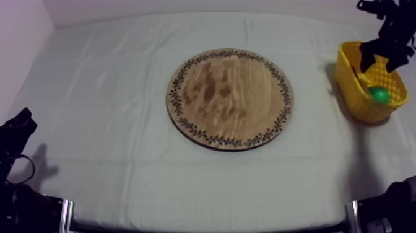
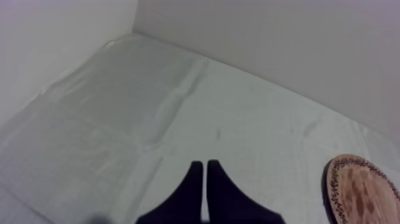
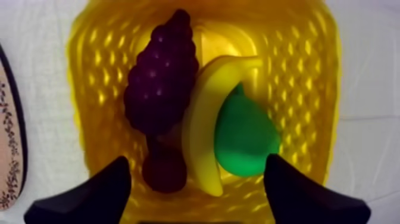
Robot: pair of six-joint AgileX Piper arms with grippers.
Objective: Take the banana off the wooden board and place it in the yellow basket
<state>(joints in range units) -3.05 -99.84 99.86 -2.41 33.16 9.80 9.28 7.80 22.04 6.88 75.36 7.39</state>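
The banana (image 3: 202, 119) lies in the yellow basket (image 3: 297, 77) — right tool (image 3: 196, 162) spread wide and empty above it, left tool (image 2: 205, 170) closed over the desk (image 2: 178, 89)

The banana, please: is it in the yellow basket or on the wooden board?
In the basket: the banana lies inside it, between the grapes and the pear.

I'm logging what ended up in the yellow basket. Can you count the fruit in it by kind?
bunch of grapes: 1
banana: 1
pear: 1
small red fruit: 1
Total: 4, all inside the yellow basket.
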